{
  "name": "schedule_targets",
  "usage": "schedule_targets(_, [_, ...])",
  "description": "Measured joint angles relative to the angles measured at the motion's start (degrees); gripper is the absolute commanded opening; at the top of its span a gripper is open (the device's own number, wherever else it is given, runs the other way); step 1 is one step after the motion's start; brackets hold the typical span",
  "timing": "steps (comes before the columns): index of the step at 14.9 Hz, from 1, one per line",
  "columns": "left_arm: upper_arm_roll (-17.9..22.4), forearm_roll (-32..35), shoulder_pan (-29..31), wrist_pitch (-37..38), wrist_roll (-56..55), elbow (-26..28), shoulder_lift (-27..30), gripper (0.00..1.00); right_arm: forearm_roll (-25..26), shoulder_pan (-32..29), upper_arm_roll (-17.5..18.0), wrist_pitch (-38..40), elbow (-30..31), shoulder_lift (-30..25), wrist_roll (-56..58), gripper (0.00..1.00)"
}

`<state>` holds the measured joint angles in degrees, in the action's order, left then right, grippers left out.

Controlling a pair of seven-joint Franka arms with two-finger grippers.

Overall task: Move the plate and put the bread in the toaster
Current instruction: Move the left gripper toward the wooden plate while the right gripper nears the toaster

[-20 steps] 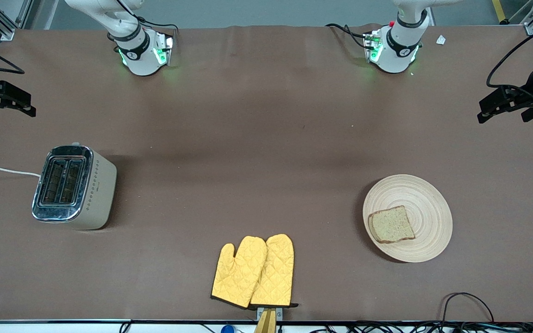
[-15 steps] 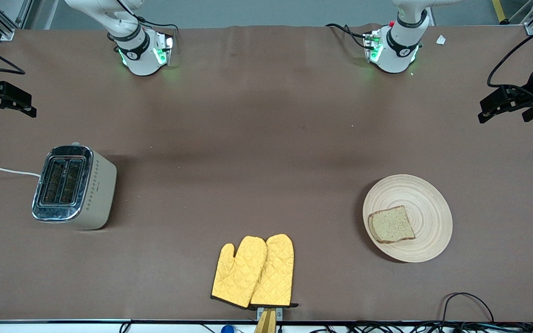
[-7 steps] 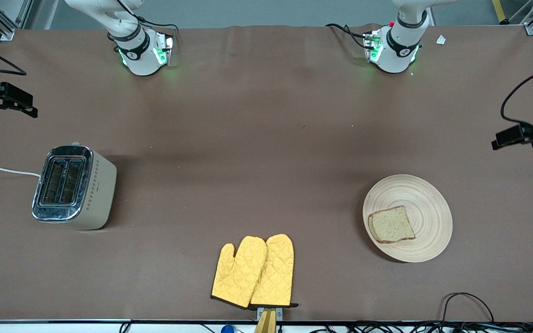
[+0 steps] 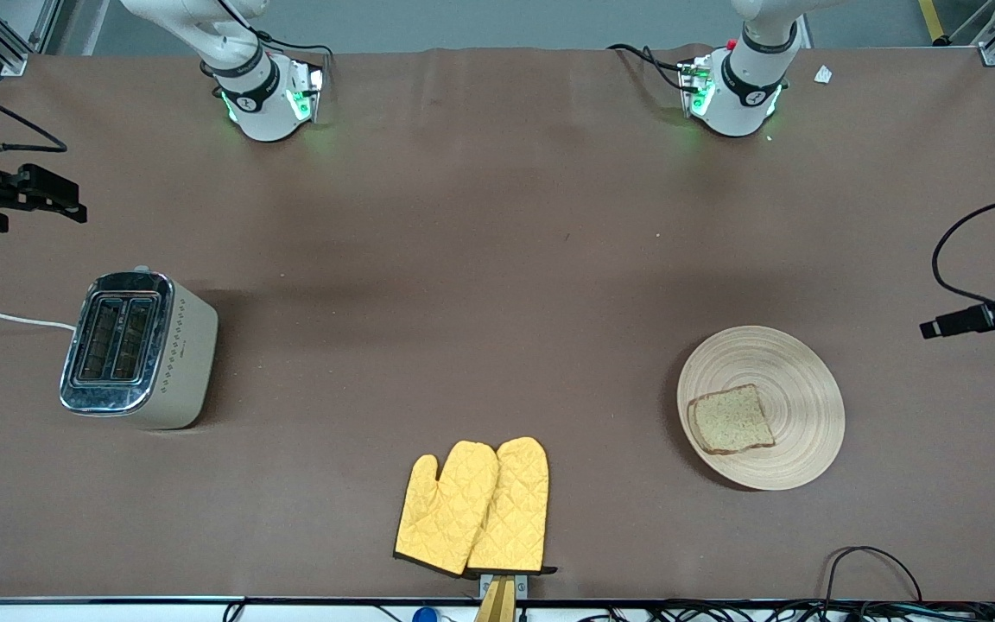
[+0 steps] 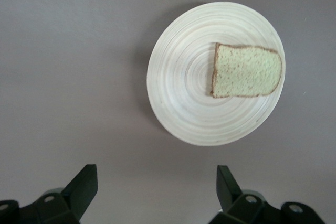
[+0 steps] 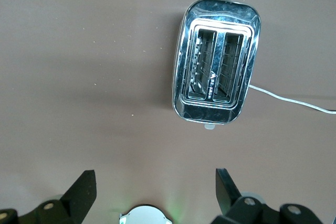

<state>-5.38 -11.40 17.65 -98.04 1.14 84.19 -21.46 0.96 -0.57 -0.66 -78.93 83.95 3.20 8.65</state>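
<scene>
Meanwhile bread (image 4: 731, 420) lies on plate (image 4: 800, 380) (both hands open).

A long table (image 4: 497, 285) covered in brown cloth. On it: a cream toaster (image 4: 138, 350) with a white cord (image 4: 5, 318) toward the right arm's end, a wooden plate (image 4: 795, 380) toward the left arm's end, and yellow oven mitts (image 4: 473, 508) at the edge nearest the front camera.

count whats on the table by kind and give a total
plate: 1
bread: 1
toaster: 1
oven mitts: 2
total: 5
</scene>
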Motion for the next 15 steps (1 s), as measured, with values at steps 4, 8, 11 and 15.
schedule_targets(4, [0.0, -10.5, 4.4, -4.1, 3.3, 0.0, -7.3, 1.00, 0.0, 0.2, 0.1, -1.3, -0.2, -0.1, 0.0, 1.00])
schedule_targets(8, [0.0, -20.4, 7.6, -5.1, 9.6, -0.1, -13.9, 0.93, -0.1, 0.9, 0.4, -2.4, 0.2, -0.1, 0.0, 1.00])
schedule_targets(11, [0.0, -24.8, 8.8, -7.0, 16.8, -0.1, -17.7, 0.90, -0.1, 2.2, 0.4, -3.8, 0.8, 0.0, 0.0, 1.00])
schedule_targets(15, [0.0, -32.3, 9.4, -7.9, 22.6, -0.2, -22.1, 0.80, -0.1, 3.2, 0.4, -4.6, 1.1, 0.2, -0.1, 1.00])
